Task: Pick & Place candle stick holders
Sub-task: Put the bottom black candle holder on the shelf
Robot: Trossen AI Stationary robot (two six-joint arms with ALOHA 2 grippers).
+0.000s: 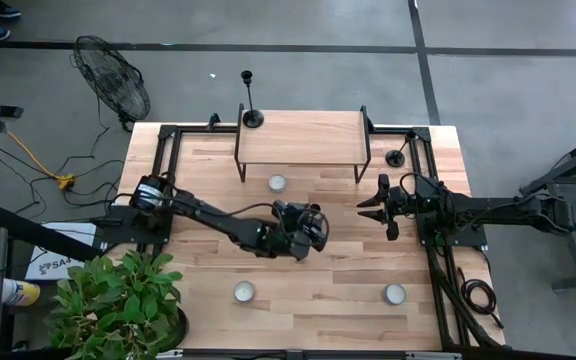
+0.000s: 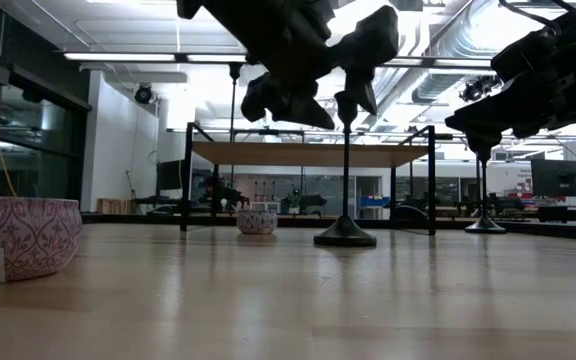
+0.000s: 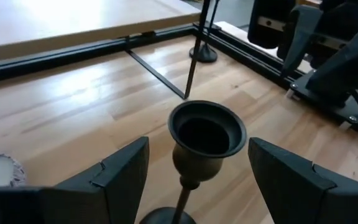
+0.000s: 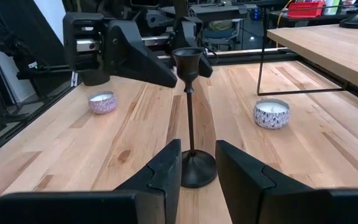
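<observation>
One black candle stick holder (image 4: pixel 188 112) stands upright on its round base (image 4: pixel 197 169) at the table's middle. My left gripper (image 3: pixel 197 146) is open, one finger on each side of the holder's top cup (image 3: pixel 207 134), with a gap on both sides. My right gripper (image 4: pixel 197 146) waits level and narrowly open toward the table's right, pointing at that holder. A second holder (image 1: pixel 253 118) stands on the wooden shelf's far left corner. A third (image 1: pixel 395 158) stands on the table at the far right.
A wooden shelf (image 1: pixel 303 138) on black legs spans the far middle. Small candle tins sit under its front edge (image 1: pixel 277 183), near left (image 1: pixel 244 291) and near right (image 1: pixel 395 293). A potted plant (image 1: pixel 118 305) overhangs the near left corner. Black frame rails run along both sides.
</observation>
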